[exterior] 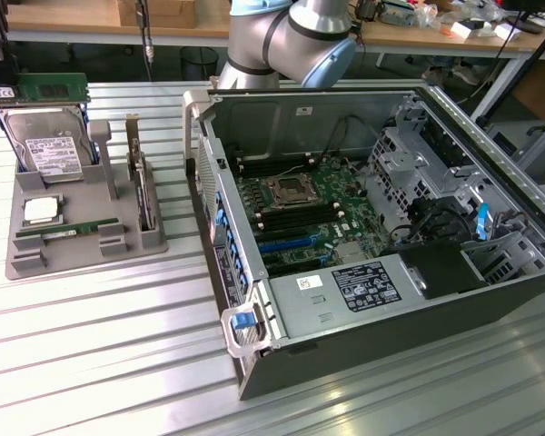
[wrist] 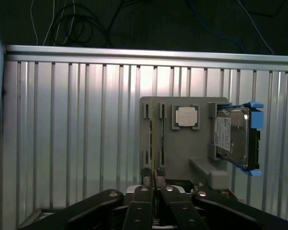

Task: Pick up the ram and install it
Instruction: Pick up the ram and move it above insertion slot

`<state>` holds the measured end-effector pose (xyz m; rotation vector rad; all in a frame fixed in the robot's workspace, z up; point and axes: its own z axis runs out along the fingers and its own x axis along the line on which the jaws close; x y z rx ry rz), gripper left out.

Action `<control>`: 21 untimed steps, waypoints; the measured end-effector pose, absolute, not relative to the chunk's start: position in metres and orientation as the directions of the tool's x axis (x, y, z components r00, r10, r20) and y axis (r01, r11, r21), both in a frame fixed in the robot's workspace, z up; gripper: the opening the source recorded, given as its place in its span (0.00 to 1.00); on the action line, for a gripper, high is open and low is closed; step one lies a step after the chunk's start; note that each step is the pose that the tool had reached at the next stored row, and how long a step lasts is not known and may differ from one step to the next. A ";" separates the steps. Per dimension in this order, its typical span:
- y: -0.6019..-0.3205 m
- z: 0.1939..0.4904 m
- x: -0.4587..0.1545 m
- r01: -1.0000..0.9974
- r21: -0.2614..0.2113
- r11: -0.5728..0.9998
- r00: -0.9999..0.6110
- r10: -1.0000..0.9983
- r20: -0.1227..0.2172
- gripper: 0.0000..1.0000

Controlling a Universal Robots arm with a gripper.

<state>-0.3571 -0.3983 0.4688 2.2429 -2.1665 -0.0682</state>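
The ram (exterior: 69,232) is a thin green strip lying in the front slot of the grey holder tray (exterior: 118,245), at the exterior view's left. In the wrist view it shows edge-on as a dark line (wrist: 155,136) beside the silver processor chip (wrist: 187,116). My gripper (wrist: 155,186) hangs high above the tray, its black fingers (wrist: 143,201) pressed together with another ram stick between them. The fingertips line up with the near end of the ram. In the exterior view the arm's joint (exterior: 291,36) stands behind the open computer case (exterior: 372,227).
The tray also holds a hard drive (exterior: 45,150) (wrist: 233,136) and an upright card with a metal bracket (exterior: 143,186). The green board in my gripper is above the tray. The motherboard (exterior: 300,204) with its memory slots sits inside the case on the ribbed metal table (exterior: 100,345).
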 end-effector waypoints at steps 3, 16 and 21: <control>-0.398 0.469 -0.355 -0.998 0.047 -0.035 0.035 -0.999 -0.016 0.12; -0.398 0.468 -0.340 -0.998 0.049 -0.040 0.039 -0.999 -0.016 0.12; -0.398 0.468 -0.335 -0.998 0.050 -0.042 0.041 -0.999 -0.016 0.12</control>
